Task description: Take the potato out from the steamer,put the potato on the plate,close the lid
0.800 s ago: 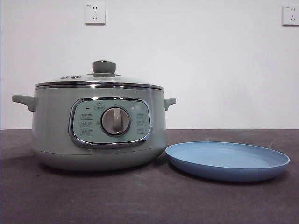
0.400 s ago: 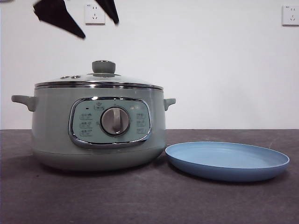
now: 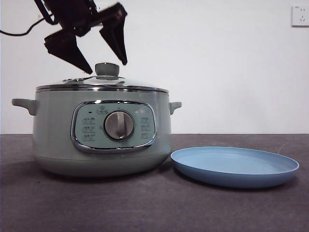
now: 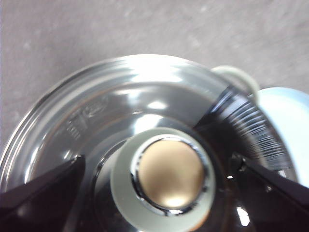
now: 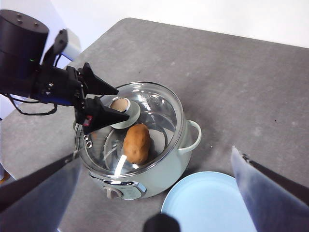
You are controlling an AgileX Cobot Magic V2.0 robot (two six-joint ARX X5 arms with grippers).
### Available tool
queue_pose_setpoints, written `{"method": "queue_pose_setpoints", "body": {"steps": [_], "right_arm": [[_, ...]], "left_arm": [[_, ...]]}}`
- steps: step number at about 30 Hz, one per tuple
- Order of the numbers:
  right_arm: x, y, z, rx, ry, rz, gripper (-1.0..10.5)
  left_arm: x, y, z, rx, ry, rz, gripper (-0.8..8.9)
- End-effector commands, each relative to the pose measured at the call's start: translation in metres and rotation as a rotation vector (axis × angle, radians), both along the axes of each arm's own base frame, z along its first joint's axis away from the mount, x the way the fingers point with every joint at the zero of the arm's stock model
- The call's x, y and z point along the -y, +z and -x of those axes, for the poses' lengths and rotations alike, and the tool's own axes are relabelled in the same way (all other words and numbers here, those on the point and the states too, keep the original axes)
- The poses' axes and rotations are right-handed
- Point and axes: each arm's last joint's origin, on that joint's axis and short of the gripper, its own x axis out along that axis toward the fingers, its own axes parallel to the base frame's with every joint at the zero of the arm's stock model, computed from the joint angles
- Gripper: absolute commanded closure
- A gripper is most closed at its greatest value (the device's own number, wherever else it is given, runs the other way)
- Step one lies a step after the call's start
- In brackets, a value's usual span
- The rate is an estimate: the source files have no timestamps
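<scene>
The pale-green steamer [image 3: 58, 130] stands on the table at the left with the glass lid [image 3: 140, 84] on it. My left gripper [image 3: 107, 67] is open, and its jaws straddle the lid's knob [image 3: 107, 70] just above the glass. The left wrist view shows the knob [image 4: 169, 176] between the left gripper's [image 4: 158, 162] two jaws. In the right wrist view the potato [image 5: 137, 142] lies inside the steamer [image 5: 164, 169], seen through the lid [image 5: 159, 108]. The light-blue plate [image 3: 235, 166] lies empty to the right of the steamer. My right gripper [image 5: 155, 154] is open, high above the table.
The steamer's side handles [image 3: 25, 104] stick out left and right. The right handle [image 5: 195, 135] is close to the plate [image 5: 207, 203]. Dark grey table [image 3: 145, 208] runs in front of both. A white wall with sockets [image 3: 300, 15] stands behind.
My left gripper has come down from the top edge of the front view to the lid's knob. The steamer, lid and plate have not moved.
</scene>
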Motion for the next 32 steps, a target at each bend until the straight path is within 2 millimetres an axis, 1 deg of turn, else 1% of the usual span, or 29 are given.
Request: {"method": "queue_pose_setpoints", "body": {"steps": [1, 2, 4, 7, 11, 17, 21, 23, 26, 32], "right_arm": [[0.0, 0.001, 0.0, 0.001, -0.004, -0.004, 3.2], [0.0, 0.001, 0.0, 0.001, -0.004, -0.004, 3.2], [0.0, 0.001, 0.0, 0.001, -0.004, -0.004, 3.2], [0.0, 0.001, 0.0, 0.001, -0.006, -0.003, 3.2], [0.0, 0.001, 0.0, 0.001, -0.005, -0.003, 3.2], [0.0, 0.001, 0.0, 0.001, -0.004, -0.004, 3.2], [0.0, 0.001, 0.0, 0.0, -0.002, -0.005, 3.2], [0.0, 0.001, 0.0, 0.001, -0.002, -0.005, 3.2], [0.0, 0.001, 0.0, 0.001, -0.002, -0.006, 3.2], [-0.001, 0.002, 0.0, -0.007, -0.013, -0.023, 3.2]], "left_arm": [[0.002, -0.003, -0.001, -0.003, -0.007, -0.017, 3.29], [0.002, -0.003, -0.001, -0.004, -0.007, -0.018, 3.76], [0.002, -0.003, -0.001, -0.004, -0.015, -0.024, 5.31], [0.003, -0.004, 0.001, -0.008, -0.038, -0.045, 7.2], [0.003, -0.005, 0.002, -0.016, -0.057, -0.055, 8.17], [0.004, -0.004, 0.001, -0.002, -0.057, -0.05, 8.22], [0.003, 0.009, 0.002, 0.032, -0.053, -0.036, 8.22], [0.002, 0.02, 0.004, 0.059, -0.053, -0.025, 8.22], [0.0, 0.045, 0.007, 0.1, -0.053, -0.007, 8.22], [-0.007, 0.104, 0.023, 0.163, -0.075, -0.007, 8.21]]}}
